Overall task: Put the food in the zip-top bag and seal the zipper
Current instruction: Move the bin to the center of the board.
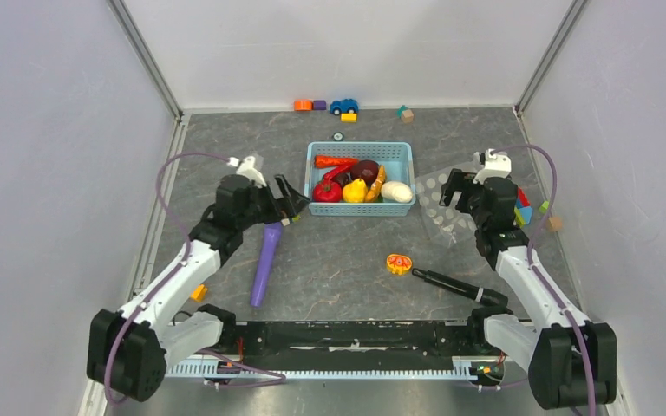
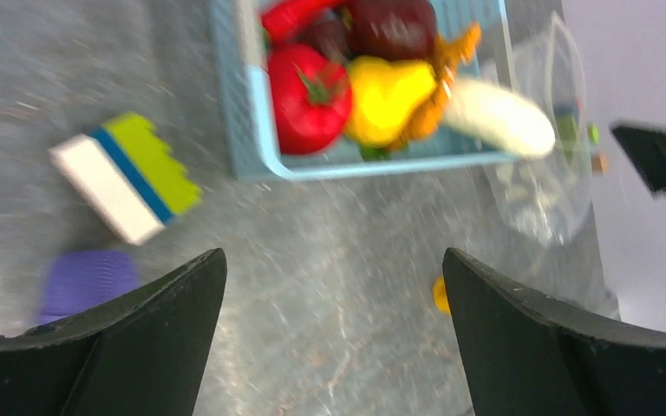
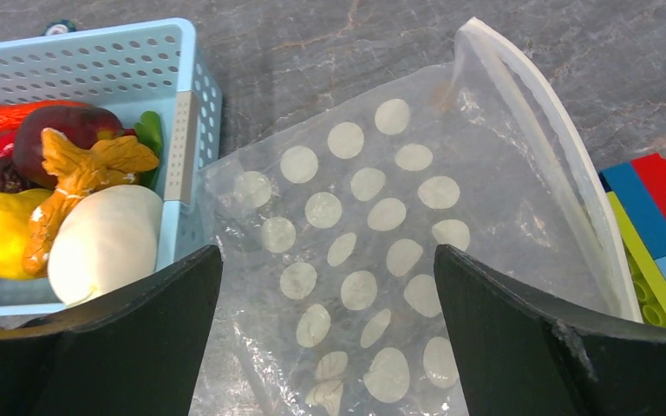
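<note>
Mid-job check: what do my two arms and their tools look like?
The left arm and right arm have white links with black joints and bases. A lavender cable loops along each. The left tool and right tool each have two black wedge-shaped fingers.

The clear white-dotted plastic zip-top bag (image 3: 381, 234) is glossy and wrinkled. Beside it, the light-blue perforated plastic basket (image 3: 95, 69) looks smooth and matt.

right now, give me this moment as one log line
left arm: jaws open, beside basket | right arm: jaws open, over bag | food: in basket | bag: empty, beside basket
</note>
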`<state>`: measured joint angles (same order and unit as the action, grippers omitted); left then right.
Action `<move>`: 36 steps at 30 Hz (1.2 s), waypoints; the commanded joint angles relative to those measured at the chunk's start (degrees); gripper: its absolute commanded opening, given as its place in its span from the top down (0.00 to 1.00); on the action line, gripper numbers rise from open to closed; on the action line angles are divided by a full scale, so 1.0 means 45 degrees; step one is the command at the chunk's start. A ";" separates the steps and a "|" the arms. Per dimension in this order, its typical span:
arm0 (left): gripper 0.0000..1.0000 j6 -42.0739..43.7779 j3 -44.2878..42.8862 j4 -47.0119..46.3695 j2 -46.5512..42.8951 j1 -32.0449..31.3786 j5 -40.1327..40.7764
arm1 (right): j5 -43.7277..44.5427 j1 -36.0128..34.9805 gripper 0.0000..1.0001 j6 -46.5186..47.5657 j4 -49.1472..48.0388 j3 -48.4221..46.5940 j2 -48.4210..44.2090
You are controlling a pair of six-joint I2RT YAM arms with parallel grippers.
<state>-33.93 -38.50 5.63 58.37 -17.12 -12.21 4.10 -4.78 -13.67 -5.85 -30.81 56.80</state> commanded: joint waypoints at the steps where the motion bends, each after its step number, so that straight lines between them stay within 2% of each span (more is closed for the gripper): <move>1: 0.00 -0.0838 0.0108 -0.1100 0.0979 -0.2078 -0.0104 | 0.0856 -0.0013 0.02 -0.0415 0.0150 -0.1024 0.0557; 6: 0.00 -0.2041 0.0463 -0.3163 0.2951 -0.3404 -0.0905 | 0.1135 0.0022 0.02 -0.0481 -0.0077 -0.1175 0.0830; 10: 0.00 -0.2333 0.0244 -0.4580 0.4515 -0.3480 -0.0591 | 0.1651 0.0184 0.02 -0.0433 0.0017 -0.1183 0.0938; 15: 0.00 -0.2604 -0.0833 -0.5968 0.6752 -0.3465 -0.0125 | 0.1271 0.0927 0.02 -0.0728 0.0162 -0.1208 0.1140; 21: 0.00 -0.2869 -0.2978 -0.5955 0.9173 -0.3136 0.0753 | 0.0468 0.2239 0.02 -0.0839 0.0366 -0.1433 0.1994; 27: 0.00 -0.2623 -0.4534 -0.6072 1.0552 -0.2382 0.1021 | -0.0222 0.3498 0.02 -0.0630 0.1025 -0.1922 0.2872; 36: 0.00 -0.1363 -0.7453 -0.4647 1.1944 -0.2015 0.1905 | -0.1183 0.4171 0.02 0.0022 0.1132 -0.0484 0.2314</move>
<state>-44.16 -66.06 -15.94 110.98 -26.13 -7.29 1.87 13.43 -16.03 -0.97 -35.66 69.71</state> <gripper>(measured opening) 0.994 0.979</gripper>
